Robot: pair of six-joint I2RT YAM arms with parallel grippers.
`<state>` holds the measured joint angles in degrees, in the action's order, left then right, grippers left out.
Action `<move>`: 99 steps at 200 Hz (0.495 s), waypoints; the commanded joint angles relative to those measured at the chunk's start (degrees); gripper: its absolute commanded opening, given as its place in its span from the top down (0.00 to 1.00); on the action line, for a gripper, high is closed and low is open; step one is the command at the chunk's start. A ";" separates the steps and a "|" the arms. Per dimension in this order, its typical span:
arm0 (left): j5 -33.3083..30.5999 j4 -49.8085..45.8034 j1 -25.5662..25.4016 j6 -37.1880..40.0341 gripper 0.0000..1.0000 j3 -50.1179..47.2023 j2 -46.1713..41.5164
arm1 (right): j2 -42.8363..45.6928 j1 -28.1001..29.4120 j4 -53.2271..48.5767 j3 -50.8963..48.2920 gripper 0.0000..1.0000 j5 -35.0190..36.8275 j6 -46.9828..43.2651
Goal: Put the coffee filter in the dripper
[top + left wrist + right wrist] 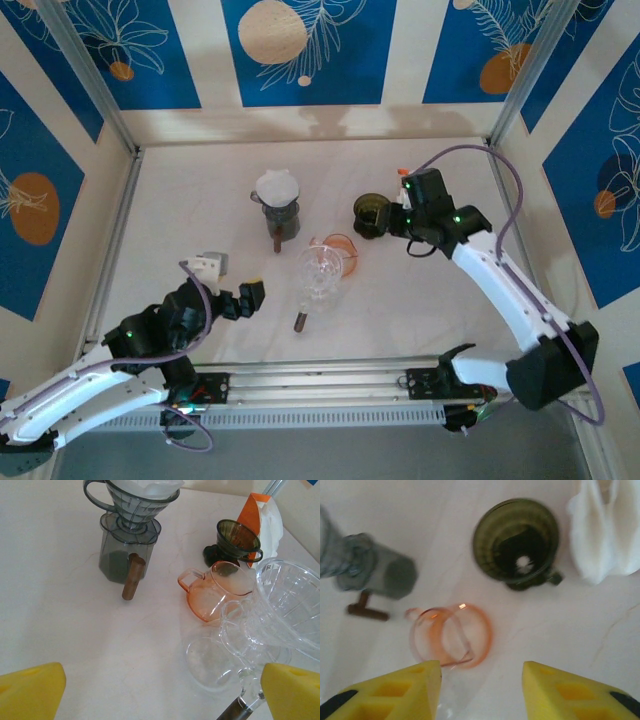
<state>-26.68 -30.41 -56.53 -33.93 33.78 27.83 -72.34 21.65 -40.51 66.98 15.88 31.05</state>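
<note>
Right wrist: green dripper (516,540) upright, mouth upward

Glossy plastic dripper (490,535), matt paper filter (602,535)

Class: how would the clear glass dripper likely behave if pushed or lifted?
The clear dripper looks like thin glass: probably fragile, slippery to grip. Its wide cone narrows downward, so a high push might tip it.

The dripper (517,542) is dark translucent green, the coffee filter (605,530) white. A cup (452,635) is clear orange, a carafe (117,560) smoky grey with a brown handle. Pale, faintly veined tabletop (190,200); blue walls (345,60) bear white leaves, orange discs.
</note>
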 commanded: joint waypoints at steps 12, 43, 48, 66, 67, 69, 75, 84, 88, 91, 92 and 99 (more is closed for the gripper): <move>-1.58 0.63 -0.42 0.85 0.00 0.05 0.09 | -8.64 -5.27 5.89 1.52 0.64 6.23 -4.00; -1.39 0.66 -0.39 0.53 0.00 -0.01 0.28 | -17.63 -8.60 6.94 7.07 0.70 5.28 -4.96; -1.46 0.62 -0.42 0.53 0.00 0.04 0.38 | -18.72 -8.85 6.86 7.89 0.71 5.70 -5.31; -1.77 0.61 -0.42 0.51 0.00 0.20 0.64 | -23.12 -9.47 5.66 11.74 0.75 8.21 -6.88; -1.74 0.61 -0.42 0.52 0.00 0.18 0.64 | -23.29 -9.45 5.60 11.89 0.76 8.38 -6.97; -1.76 0.62 -0.42 0.47 0.00 0.24 0.64 | -23.69 -9.50 5.46 12.22 0.76 8.71 -7.14; -1.81 0.62 -0.42 0.53 0.00 0.24 0.73 | -24.59 -9.68 5.20 13.02 0.76 9.42 -7.54; -1.97 0.60 -0.42 0.53 0.00 0.32 0.81 | -25.82 -9.93 4.92 13.80 0.76 10.48 -7.91; -1.97 0.62 -0.35 0.47 0.00 0.25 0.82 | -26.19 -10.02 4.83 14.14 0.76 10.54 -7.85; -1.90 0.70 -0.40 0.52 0.00 0.22 0.82 | -26.59 -10.19 4.83 14.27 0.76 10.55 -7.82; -1.94 0.70 -0.41 0.53 0.00 0.23 0.86 | -26.59 -10.19 4.83 14.27 0.76 10.55 -7.82; -1.99 0.77 -0.42 0.57 0.00 0.15 0.96 | -27.24 -10.38 4.91 14.60 0.76 10.28 -7.84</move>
<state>-27.22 -30.48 -56.53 -33.95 33.78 28.58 -97.80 11.99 -35.09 78.91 23.53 24.99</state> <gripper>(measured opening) 0.998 0.239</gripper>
